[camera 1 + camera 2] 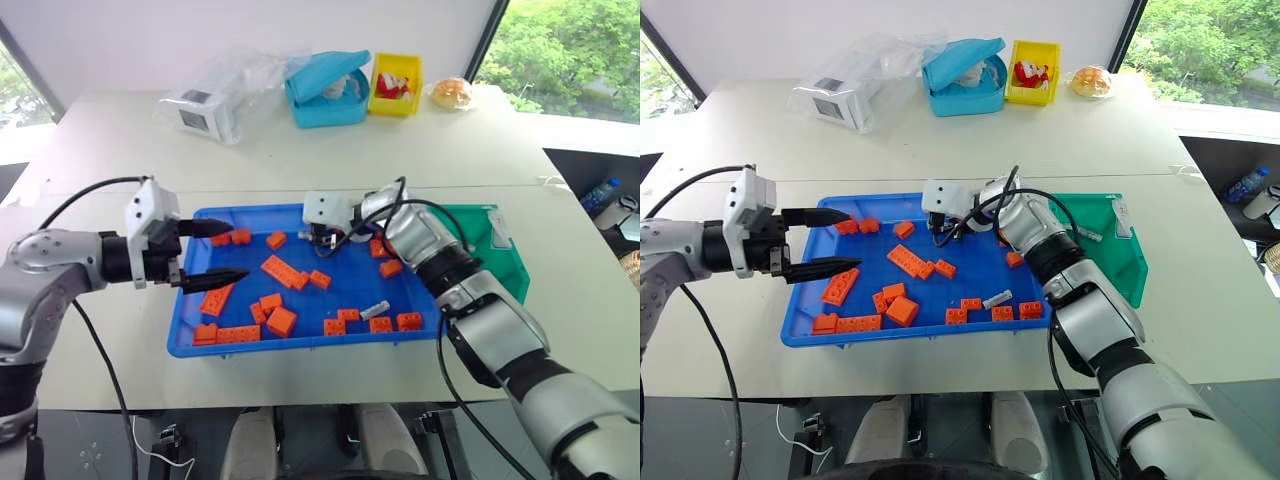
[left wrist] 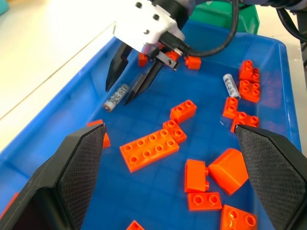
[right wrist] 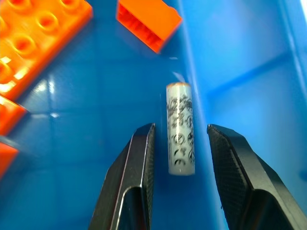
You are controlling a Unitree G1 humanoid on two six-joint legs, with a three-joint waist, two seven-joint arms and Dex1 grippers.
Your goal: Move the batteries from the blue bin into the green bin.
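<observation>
Blue plastic frames most of what we see: the blue bin [image 1: 190, 340] lies across the table with orange toy bricks [image 1: 282, 321] scattered over its floor. At its nine o'clock edge our left gripper [image 1: 212, 254] hovers just above the rim, its fingers spread wide and holding nothing. Moving toward the centre, near the bin's twelve o'clock wall, our right gripper [image 3: 180, 165] points down at a battery [image 3: 180, 128] lying flat on the floor beside that wall; the fingers stand apart on either side of it, not yet touching, so we judge the grasp to be lined up but not made. At about five o'clock in the tray a second battery [image 1: 375, 310] rests among the bricks. At three o'clock, touching the tray, sits the green bin [image 1: 515, 265]; a small grey cylinder [image 1: 1089, 235] inside may be a battery already delivered, though we cannot be sure. At least two batteries remain to move.
</observation>
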